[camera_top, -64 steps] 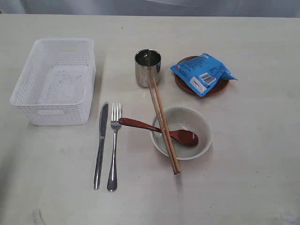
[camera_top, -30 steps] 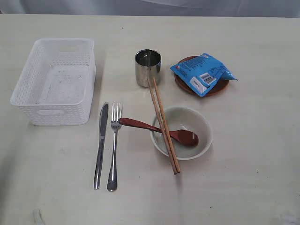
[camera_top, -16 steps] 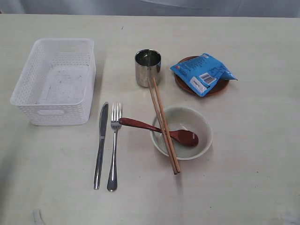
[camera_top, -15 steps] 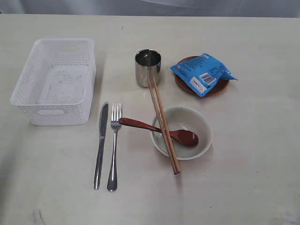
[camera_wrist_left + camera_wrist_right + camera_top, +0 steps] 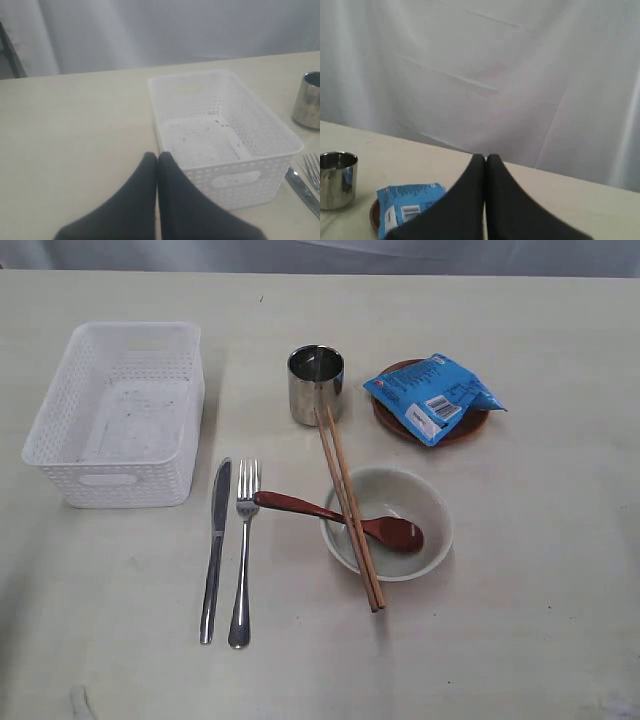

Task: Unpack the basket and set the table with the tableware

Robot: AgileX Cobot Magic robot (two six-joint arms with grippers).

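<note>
Upper right of centre in the exterior view, a blue snack packet (image 5: 432, 397) covers most of the brown-red plate (image 5: 386, 421). The steel cup (image 5: 315, 385) stands upright just left of it.

Chopsticks (image 5: 348, 505) cross over the red spoon (image 5: 290, 504) and the left rim of the bowl (image 5: 428, 502). They run nearly up-down, upper tips at the cup's base.

The spoon's handle points left toward the fork (image 5: 243, 555); its head rests in the bowl.

Knife (image 5: 214, 550) and fork lie parallel on the table (image 5: 520, 620), handles toward the lower edge.

The basket (image 5: 125, 485) sits upper left, open side up, long axis up-down.

Your left gripper (image 5: 157, 157) is well above the table with fingers pressed together, gripping nothing; your right gripper (image 5: 485, 159) likewise
</note>
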